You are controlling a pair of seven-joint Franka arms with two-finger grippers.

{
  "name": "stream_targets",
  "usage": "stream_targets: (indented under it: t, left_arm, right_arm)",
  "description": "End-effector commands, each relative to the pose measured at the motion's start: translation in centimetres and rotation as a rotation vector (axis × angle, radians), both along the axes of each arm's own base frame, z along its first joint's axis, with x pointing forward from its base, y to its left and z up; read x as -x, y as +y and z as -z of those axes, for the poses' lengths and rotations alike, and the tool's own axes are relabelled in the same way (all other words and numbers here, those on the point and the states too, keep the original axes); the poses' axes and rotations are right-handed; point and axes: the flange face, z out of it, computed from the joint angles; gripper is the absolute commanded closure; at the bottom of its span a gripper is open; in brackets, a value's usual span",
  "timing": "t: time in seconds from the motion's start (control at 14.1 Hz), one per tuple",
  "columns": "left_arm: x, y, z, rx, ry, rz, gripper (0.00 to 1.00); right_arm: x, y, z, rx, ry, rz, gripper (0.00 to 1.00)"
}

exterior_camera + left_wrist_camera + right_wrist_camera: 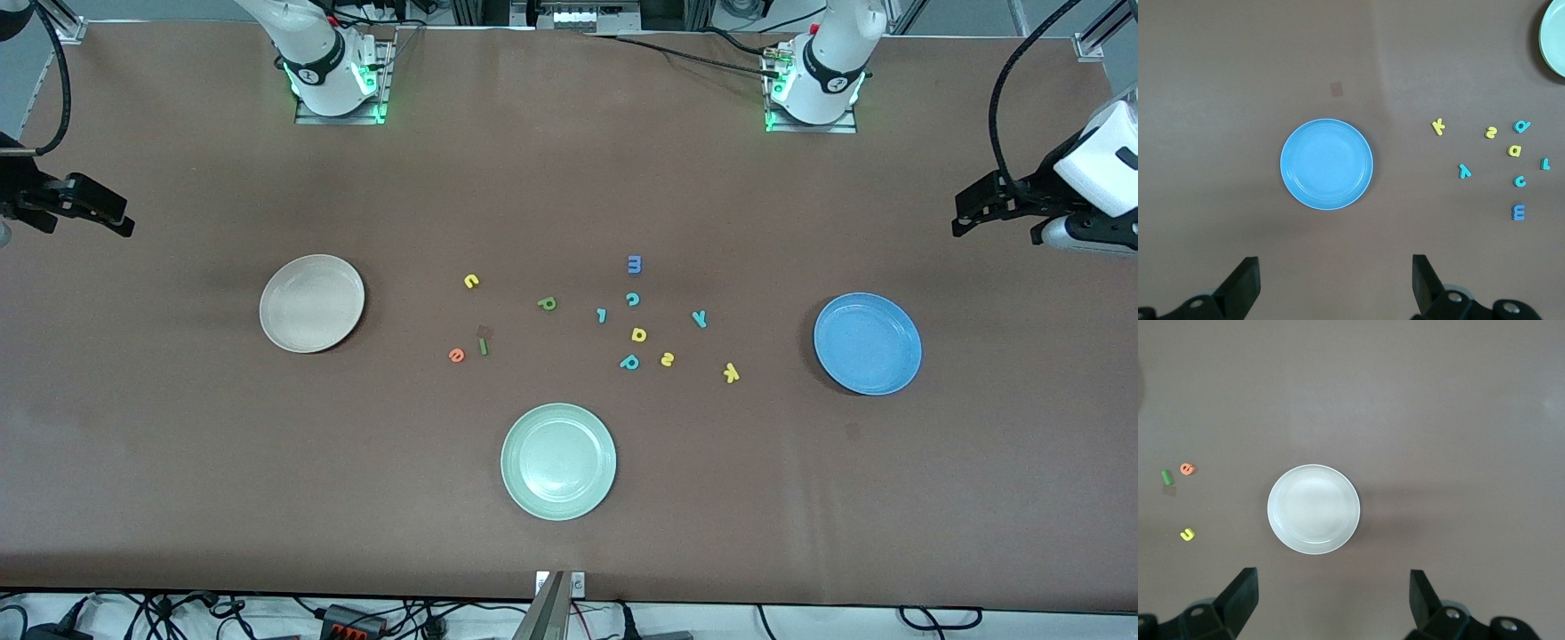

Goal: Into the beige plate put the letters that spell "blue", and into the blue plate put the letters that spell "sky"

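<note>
The beige plate (311, 303) (1313, 509) lies toward the right arm's end of the table, the blue plate (868, 343) (1327, 164) toward the left arm's end. Both are bare. Between them lie the green b (547, 303), dark green l (484, 346) (1166, 477), yellow u (471, 281) (1187, 534), orange e (456, 355) (1187, 469), yellow s (667, 358) (1491, 132), yellow k (731, 372) (1438, 126) and teal y (700, 318) (1464, 171). My left gripper (996, 224) (1335, 280) hangs open high near the blue plate. My right gripper (84, 213) (1333, 597) hangs open high near the beige plate.
A pale green plate (558, 460) (1555, 37) sits nearer the front camera than the letters. Other letters lie among them: blue m (634, 263), teal c (632, 300), teal l (601, 315), yellow d (638, 334), teal p (629, 362).
</note>
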Motion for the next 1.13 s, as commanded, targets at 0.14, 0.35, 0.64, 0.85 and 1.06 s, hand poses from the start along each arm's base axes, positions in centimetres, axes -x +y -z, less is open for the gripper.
stream_targets:
  t: [0.14, 0.35, 0.64, 0.85, 1.06]
  left_arm:
    - [-0.2, -0.2, -0.7, -0.006, -0.002, -0.003, 0.0]
    - [-0.2, -0.2, -0.7, -0.006, -0.003, -0.003, 0.0]
    - [-0.2, 0.0, -0.7, -0.006, -0.001, -0.006, 0.0]
    - [-1.0, 0.0, 1.4, -0.006, 0.044, -0.007, 0.0]
    - [-1.1, 0.1, 1.7, -0.004, 0.052, -0.006, 0.0]
  right_arm:
    - [0.3, -0.4, -0.3, 0.01, 0.001, -0.01, 0.0]
    - [0.4, -0.8, -0.2, 0.009, 0.009, -0.011, 0.0]
    - [0.7, -1.5, -0.1, 0.006, 0.027, 0.002, 0.0]
    - [0.8, -1.7, -0.3, 0.007, 0.024, 0.006, 0.0]
    - [0.7, -1.6, -0.2, 0.006, 0.023, 0.005, 0.0]
